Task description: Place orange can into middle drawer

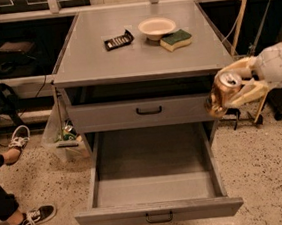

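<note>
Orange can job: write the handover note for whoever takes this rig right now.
The gripper is shut on the orange can, which is tilted, at the cabinet's right edge and level with the upper drawer.
The middle drawer is pulled out wide, with nothing visible inside.
Done: can grasped and held in the air; drawer open.
Left: probably carry the can left and down over the drawer, set it inside, release, withdraw.
The bowl and sponge on top are not part of the job.
</note>
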{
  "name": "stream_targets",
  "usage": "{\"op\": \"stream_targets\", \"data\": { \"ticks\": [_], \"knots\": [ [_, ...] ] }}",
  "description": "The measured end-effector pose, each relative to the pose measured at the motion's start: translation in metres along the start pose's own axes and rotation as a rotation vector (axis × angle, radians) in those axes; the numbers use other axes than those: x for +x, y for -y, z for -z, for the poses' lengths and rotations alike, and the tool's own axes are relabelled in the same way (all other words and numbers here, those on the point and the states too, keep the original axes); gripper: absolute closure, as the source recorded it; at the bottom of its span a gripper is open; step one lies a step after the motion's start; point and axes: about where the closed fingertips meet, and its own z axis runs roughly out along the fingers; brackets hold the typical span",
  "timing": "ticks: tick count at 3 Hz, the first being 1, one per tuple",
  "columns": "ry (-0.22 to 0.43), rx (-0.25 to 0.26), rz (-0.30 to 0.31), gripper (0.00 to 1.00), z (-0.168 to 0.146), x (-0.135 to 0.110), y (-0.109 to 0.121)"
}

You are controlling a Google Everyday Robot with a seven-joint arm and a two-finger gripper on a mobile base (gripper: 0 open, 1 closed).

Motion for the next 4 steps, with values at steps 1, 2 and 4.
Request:
{"op": "stream_targets", "data": {
  "ticks": [1,2,4],
  "knots": [
    [0.011,-0.037,0.006,1.00,-0.013,0.003,-0.010],
    [0.009,-0.033,0.006,1.00,-0.012,0.003,-0.008],
    [-0.012,-0.094,-0.003,1.00,-0.073,0.136,-0.041]
  ]
}}
